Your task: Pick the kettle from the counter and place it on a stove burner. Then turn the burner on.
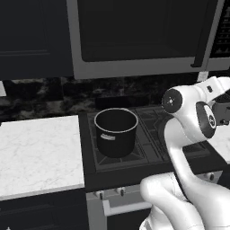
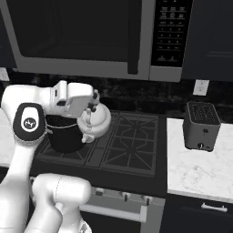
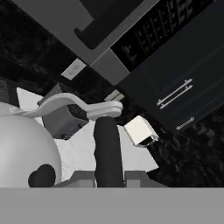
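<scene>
kettle [image 2: 94, 119]: pale rounded body at left centre of the right base view, held above the cooktop's left half, just right of the pot; in the hand view its body fills the lower left and its arched handle sweeps across the middle.
gripper [image 2: 93, 105]: at the end of the white arm, directly over the kettle; the handle's black grip rises at bottom centre of the hand view, between the two fingers; whether the jaws are clamped on the handle cannot be told.
pot [image 1: 116, 131]: large black cylinder, open at the top, standing on the left grate, at centre of the left base view.
stove burner [image 2: 134, 143]: right-hand grate of thin black bars, centre of the right base view, bare, to the right of the kettle.
counter [image 2: 200, 170]: white veined marble, right side of the right base view, beside the cooktop.
toaster [image 2: 201, 125]: grey two-slot box on the counter, right of the frame.
left countertop [image 1: 38, 152]: white marble slab, left of the left base view.
microwave [image 2: 91, 34]: dark door and keypad panel, along the top of the right base view.
wall outlet [image 2: 200, 87]: white plate, upper right, above the toaster.
</scene>
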Tool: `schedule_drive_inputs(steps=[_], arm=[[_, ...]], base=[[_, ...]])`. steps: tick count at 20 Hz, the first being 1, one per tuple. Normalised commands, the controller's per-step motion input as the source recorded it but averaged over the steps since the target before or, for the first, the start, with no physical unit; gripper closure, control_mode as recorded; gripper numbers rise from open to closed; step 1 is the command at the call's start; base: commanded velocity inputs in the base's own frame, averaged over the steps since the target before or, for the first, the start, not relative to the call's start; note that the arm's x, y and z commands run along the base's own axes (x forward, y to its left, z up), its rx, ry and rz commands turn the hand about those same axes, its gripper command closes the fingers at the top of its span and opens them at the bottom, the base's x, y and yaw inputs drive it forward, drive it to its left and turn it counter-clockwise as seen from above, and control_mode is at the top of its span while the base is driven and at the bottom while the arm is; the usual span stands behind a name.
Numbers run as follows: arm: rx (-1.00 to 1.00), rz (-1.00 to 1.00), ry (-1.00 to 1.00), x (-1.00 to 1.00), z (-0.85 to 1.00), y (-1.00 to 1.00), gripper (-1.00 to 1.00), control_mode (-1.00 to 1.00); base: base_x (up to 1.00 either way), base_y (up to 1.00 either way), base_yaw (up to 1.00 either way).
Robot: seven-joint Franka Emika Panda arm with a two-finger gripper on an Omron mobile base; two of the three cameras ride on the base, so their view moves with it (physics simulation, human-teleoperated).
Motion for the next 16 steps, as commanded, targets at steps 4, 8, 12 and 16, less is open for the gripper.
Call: schedule_drive_inputs(steps=[4, 8, 12, 16], arm=[[0.1, 0.0, 0.17, 0.44, -0.44, -1.0, 1.0, -1.0], [0.03, -0.02, 0.29, 0.92, -0.3, -0.62, 1.0, -1.0], [0.02, 0.0, 0.67, 1.0, -0.2, 0.0, 1.0, -1.0], [0.27, 0.0, 0.58, 0.97, -0.17, -0.11, 1.0, -1.0]], base=[[0.0, 0.0, 0.0], [0.0, 0.0, 0.0], [0.0, 0.0, 0.0], [0.0, 0.0, 0.0]])
